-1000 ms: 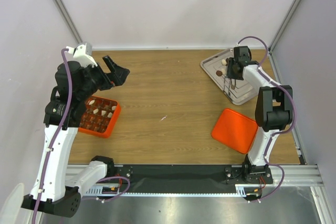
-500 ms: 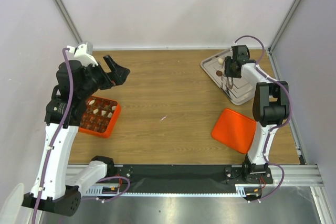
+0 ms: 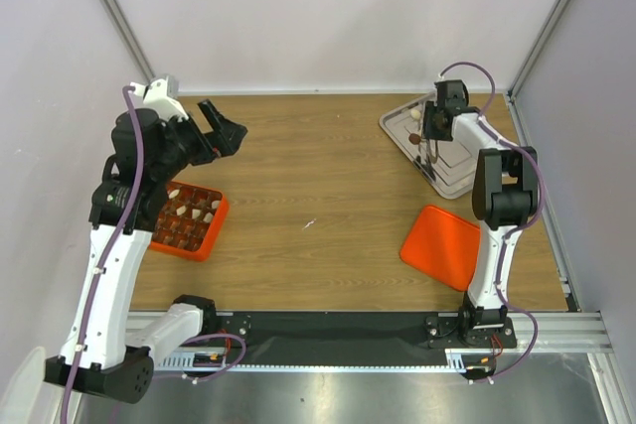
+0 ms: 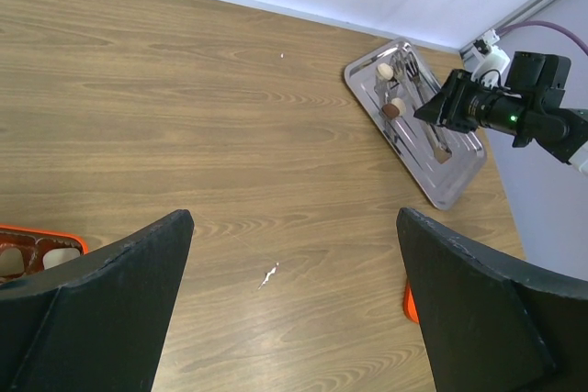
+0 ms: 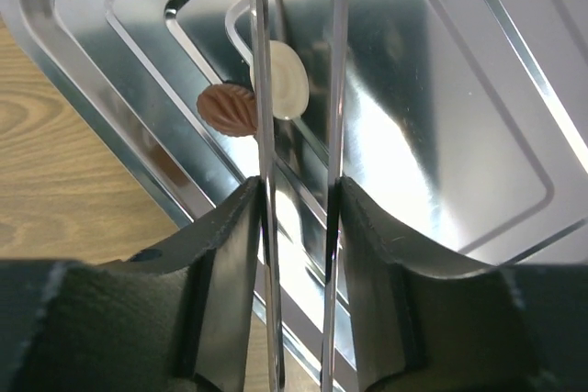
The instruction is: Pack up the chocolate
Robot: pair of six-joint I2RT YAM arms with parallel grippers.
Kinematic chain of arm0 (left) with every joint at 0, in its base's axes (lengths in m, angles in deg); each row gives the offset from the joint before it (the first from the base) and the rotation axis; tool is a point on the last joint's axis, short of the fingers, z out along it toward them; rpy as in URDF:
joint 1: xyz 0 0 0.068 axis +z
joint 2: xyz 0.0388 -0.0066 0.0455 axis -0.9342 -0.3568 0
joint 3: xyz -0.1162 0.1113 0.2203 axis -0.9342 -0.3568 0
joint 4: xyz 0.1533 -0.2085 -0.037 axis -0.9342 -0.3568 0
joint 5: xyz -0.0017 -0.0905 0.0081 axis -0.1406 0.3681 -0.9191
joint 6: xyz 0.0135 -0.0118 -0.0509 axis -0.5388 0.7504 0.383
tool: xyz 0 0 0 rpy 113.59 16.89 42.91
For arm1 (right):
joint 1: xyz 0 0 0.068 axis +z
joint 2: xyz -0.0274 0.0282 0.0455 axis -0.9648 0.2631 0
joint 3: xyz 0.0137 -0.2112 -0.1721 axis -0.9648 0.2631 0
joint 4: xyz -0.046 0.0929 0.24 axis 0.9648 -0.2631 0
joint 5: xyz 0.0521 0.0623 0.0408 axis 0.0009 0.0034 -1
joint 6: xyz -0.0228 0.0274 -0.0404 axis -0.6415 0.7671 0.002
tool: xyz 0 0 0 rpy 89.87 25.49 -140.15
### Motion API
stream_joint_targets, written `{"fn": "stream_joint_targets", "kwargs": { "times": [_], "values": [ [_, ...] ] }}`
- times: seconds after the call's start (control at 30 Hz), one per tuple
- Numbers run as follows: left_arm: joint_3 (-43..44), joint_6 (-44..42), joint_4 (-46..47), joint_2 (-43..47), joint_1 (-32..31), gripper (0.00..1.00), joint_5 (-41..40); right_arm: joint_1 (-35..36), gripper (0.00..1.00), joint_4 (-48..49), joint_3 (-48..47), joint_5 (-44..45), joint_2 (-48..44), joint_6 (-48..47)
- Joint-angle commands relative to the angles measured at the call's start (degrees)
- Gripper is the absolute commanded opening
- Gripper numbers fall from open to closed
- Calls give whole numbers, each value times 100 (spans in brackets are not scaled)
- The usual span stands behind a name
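Two chocolate pieces lie on the silver tray [image 5: 459,89]: a cream-white one [image 5: 285,80] and a brown ribbed one [image 5: 226,109] apart from it. My right gripper [image 5: 296,192] hangs over the tray, shut on the thin metal tongs [image 5: 338,61], one pad against each arm. The white piece shows between the tong arms; their tips run out of frame. From above, the right gripper [image 3: 435,129] is over the tray [image 3: 462,181] at the back right. The orange gridded box [image 3: 187,220] holds several chocolate pieces at the left. My left gripper [image 3: 223,131] is raised beyond the box, open and empty.
A flat orange lid [image 3: 445,245] lies at the right, nearer than the tray. A small white fleck [image 4: 268,274] marks the wood in the middle of the table. The left wrist view shows the tray [image 4: 455,181] and the right arm's wrist [image 4: 514,112] far off.
The right gripper with the tongs has moved a little toward the back of the tray. The left arm has shifted slightly toward the back, its jaws unchanged.
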Motion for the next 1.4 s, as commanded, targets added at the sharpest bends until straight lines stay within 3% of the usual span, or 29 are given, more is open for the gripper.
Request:
{"fn": "stream_joint_targets", "kwargs": {
  "times": [0.0,0.3,0.47,0.6,0.73,0.8,0.93,1.07,1.37],
  "values": [
    [46,61,214,-40,33,100,-38,-21,42,31,-306,47,72,-40],
    [424,8,30,-110,33,100,-3,-30,28,-259,-368,232,-516,13],
    [907,-71,-277,-127,33,100,-117,5,25,-705,-280,-4,-1403,214],
    [1303,-185,-638,-110,42,100,-406,382,25,-611,325,-409,-2308,619],
    [1619,-290,-1068,48,33,100,-863,1531,25,-145,1055,-998,-2907,1041],
    [1690,-335,-1262,92,42,100,-1239,2498,25,92,1117,-972,-2908,1216],
    [1655,-405,-1500,206,42,100,-1549,3826,26,864,1074,-1349,-2548,1349],
    [1620,-387,-1482,338,42,100,-1707,4959,28,867,478,-1597,-1933,963],
    [1470,-475,-1421,365,42,100,-1980,5525,27,866,248,-2211,-1159,778]
  ]
}}
